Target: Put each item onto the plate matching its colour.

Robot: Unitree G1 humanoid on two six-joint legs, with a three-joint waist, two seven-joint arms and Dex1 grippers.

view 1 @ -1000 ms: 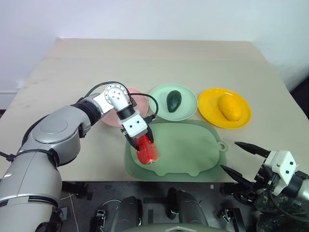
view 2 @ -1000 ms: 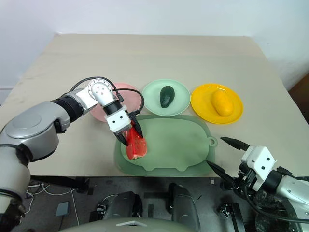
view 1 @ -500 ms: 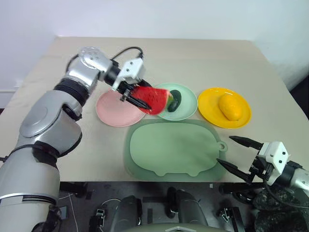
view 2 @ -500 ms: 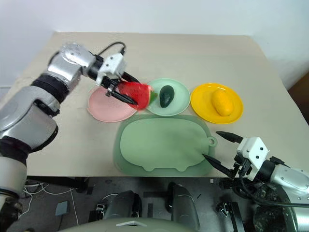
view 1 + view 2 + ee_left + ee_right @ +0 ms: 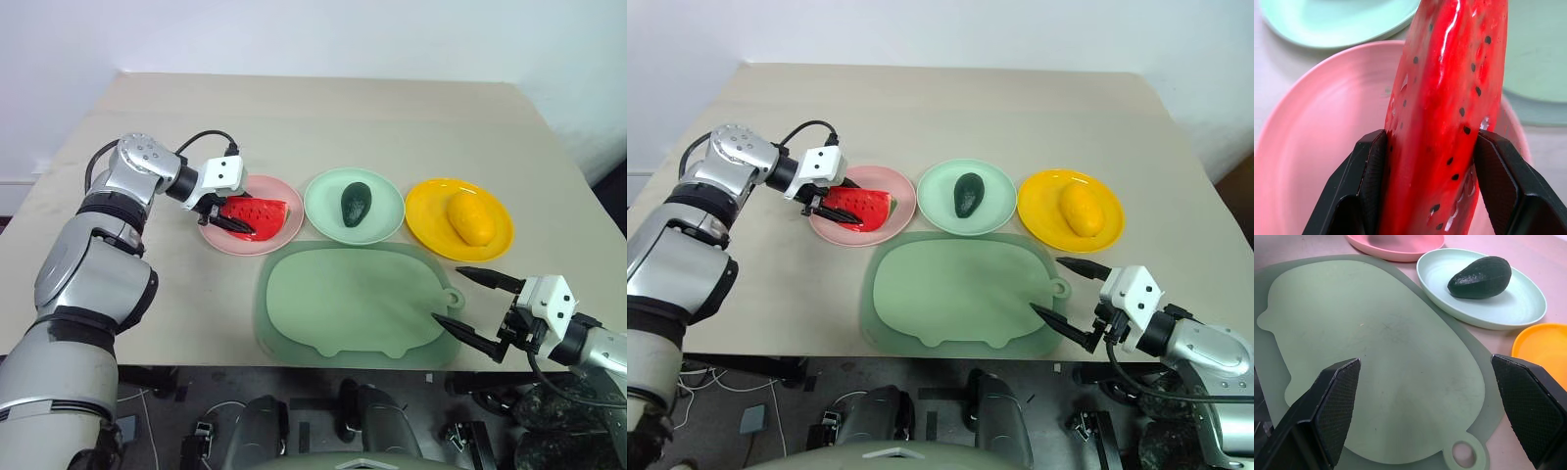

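Observation:
My left gripper (image 5: 233,217) is shut on the red watermelon slice (image 5: 257,213), holding it over the pale pink plate (image 5: 269,238); the left wrist view shows the slice (image 5: 1447,98) clamped between both fingers (image 5: 1369,181) above the pink plate (image 5: 1327,127). I cannot tell whether the slice touches the plate. The dark green avocado (image 5: 355,203) lies on the mint green plate (image 5: 328,211). On the yellow plate (image 5: 428,220) rests the yellow fruit (image 5: 467,216). Near the table's front right edge my right gripper (image 5: 470,305) stands open, with nothing between its fingers.
A large green pig-shaped mat (image 5: 353,299) lies in front of the three plates, with nothing on it. The far half of the beige table (image 5: 313,117) is bare. My right gripper hovers by the mat's right end, at the table edge.
My left gripper lifted the watermelon slice off the green mat, swung it past the green plate and now holds it lower over the pink plate. My right gripper barely shifted.

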